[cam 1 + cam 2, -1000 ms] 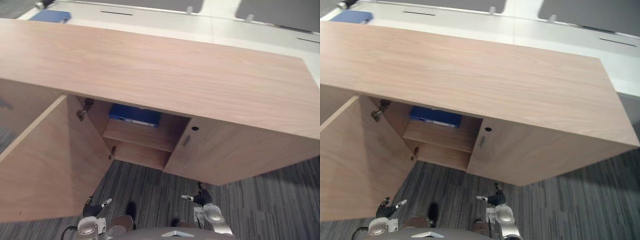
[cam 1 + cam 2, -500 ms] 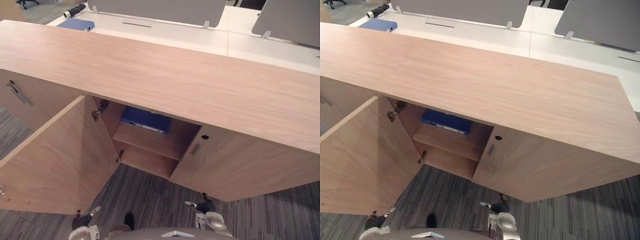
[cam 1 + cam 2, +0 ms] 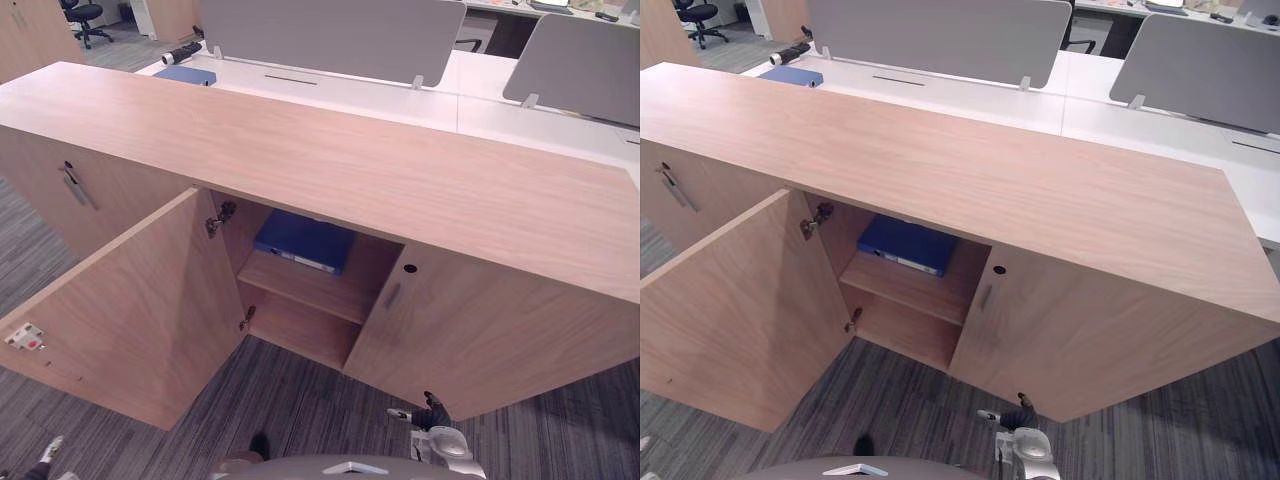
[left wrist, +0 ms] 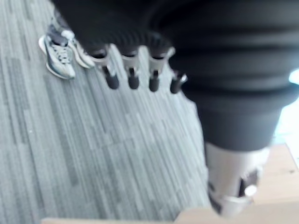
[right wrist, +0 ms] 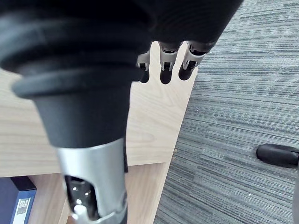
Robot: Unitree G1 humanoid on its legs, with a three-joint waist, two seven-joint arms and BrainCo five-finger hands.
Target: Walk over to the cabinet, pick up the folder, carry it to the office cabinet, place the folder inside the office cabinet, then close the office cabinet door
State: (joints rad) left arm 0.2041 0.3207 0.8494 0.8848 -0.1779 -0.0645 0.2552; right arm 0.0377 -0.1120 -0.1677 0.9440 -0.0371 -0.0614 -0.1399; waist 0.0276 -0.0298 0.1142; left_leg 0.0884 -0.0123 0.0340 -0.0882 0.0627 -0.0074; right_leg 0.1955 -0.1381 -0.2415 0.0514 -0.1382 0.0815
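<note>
Folder [image 3: 303, 241] flat on shelf [image 3: 312, 289]; spine facing outward, long axis crosswise

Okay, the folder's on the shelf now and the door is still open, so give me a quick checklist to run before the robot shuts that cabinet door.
1. Folder on the upper shelf inside the cabinet: ok.
2. Folder behind the front edge, clear of the door's swing: ok, as far as it looks.
3. Left door closed: not ok, it stands wide open.
4. Right door closed: ok.
5. Left robot hand free: ok, fingers relaxed, holding nothing.
6. Right robot hand free: ok, likewise empty.
</note>
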